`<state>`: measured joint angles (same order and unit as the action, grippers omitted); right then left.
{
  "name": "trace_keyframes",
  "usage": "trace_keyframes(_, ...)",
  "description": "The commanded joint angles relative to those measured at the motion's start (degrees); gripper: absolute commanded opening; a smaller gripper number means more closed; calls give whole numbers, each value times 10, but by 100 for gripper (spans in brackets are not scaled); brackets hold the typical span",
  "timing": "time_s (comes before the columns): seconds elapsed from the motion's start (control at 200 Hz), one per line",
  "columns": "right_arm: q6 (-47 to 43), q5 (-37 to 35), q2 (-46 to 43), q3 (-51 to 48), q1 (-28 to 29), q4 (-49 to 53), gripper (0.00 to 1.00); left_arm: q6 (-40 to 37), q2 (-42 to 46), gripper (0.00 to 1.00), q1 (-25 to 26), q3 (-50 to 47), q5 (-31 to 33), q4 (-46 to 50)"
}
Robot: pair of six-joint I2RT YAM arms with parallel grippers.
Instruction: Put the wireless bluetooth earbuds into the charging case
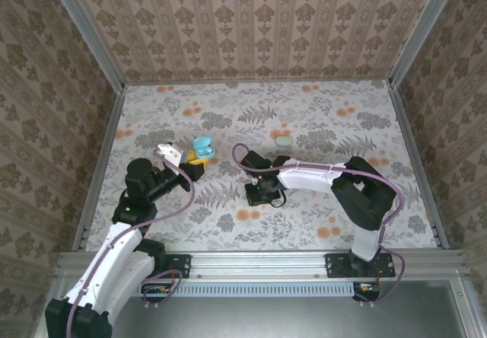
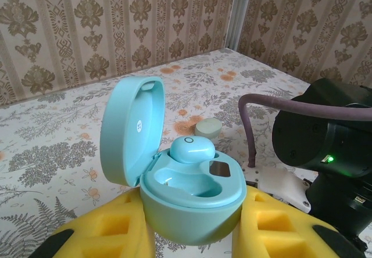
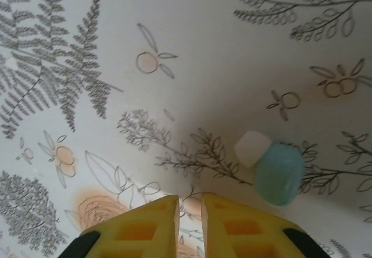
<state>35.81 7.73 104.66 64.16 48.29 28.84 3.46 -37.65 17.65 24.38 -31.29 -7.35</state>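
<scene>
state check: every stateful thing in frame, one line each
charging case: lid open, upright, held between the left end effector's fingers
earbud in case: sitting in one slot; the other slot empty
loose earbud: lying on the table, ungripped
pale green object: on the table, apart from both arms
left end effector: shut on the case
right end effector: nearly closed, empty

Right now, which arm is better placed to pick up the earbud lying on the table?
The right. Its gripper is empty and low over the table, with the loose earbud just beside its fingertips. The left gripper is busy holding the open charging case.
</scene>
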Motion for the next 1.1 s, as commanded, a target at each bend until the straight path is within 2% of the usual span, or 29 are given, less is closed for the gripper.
trace_keyframes(0.0,2,-40,18,4,-8,15,17,11,5,23,5,4,-6,-25)
trace_keyframes(0.24,-13,-71,2,8,-26,78,16,8,5,23,7,5,-4,-21)
trace_keyframes(0.815,-58,-100,34,84,-86,98,14,5,16,24,14,3,-2,-9)
trace_keyframes(1.095,-89,-77,-37,71,-79,110,15,-4,24,24,15,5,4,3)
